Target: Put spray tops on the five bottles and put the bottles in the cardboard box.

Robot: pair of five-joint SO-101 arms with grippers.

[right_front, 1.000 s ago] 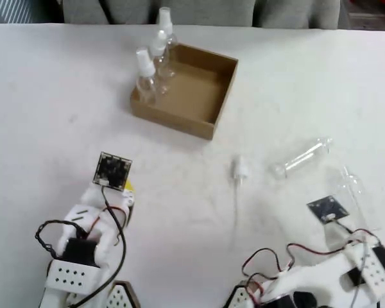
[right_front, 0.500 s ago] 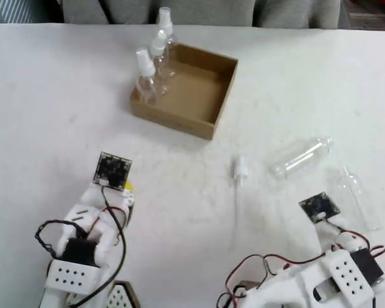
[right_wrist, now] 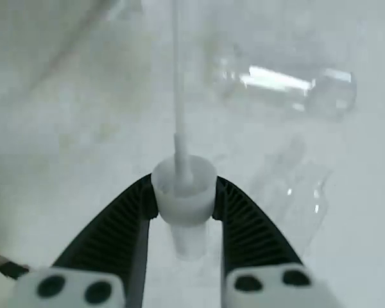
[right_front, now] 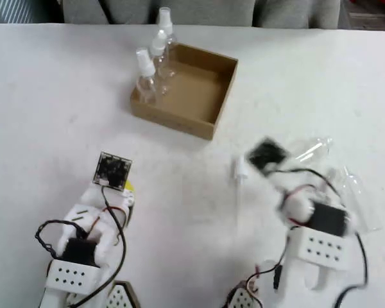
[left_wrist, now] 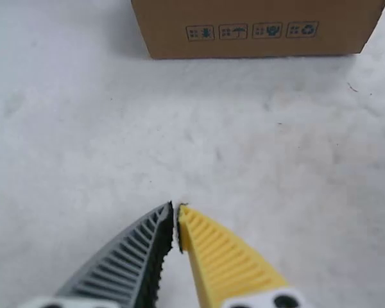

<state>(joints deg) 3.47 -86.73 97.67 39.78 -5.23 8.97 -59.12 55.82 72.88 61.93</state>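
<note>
The task looks a little past halfway. Three capped bottles (right_front: 145, 76) stand in a row at the far-left wall of the box (right_front: 173, 117); whether they are inside it or just outside cannot be told. Two are left to do: a bare bottle (right_front: 306, 153) and a second bottle (right_front: 354, 187) lie on their sides on the table (right_front: 64, 96). They are near each other, well apart from the box, and neither has a top.

The right pincer (right_wrist: 184, 186) is closed on a spray top (right_wrist: 183, 196), its black jaws pressed to either side of the round collar. The top sits between the box and the bare bottle; whether it is lifted off the table cannot be told. The left pincer (left_wrist: 176, 208) is closed on nothing, tips meeting, low over the table and facing a side wall of the box.

The box is brown matte cardboard, square, open and low-walled. The bottles are slim clear plastic cylinders that catch glossy highlights. The spray top is white plastic with a thin straight tube (right_wrist: 178, 70). The left jaws are ribbed, one grey and one yellow. The table is white and faintly mottled.
</note>
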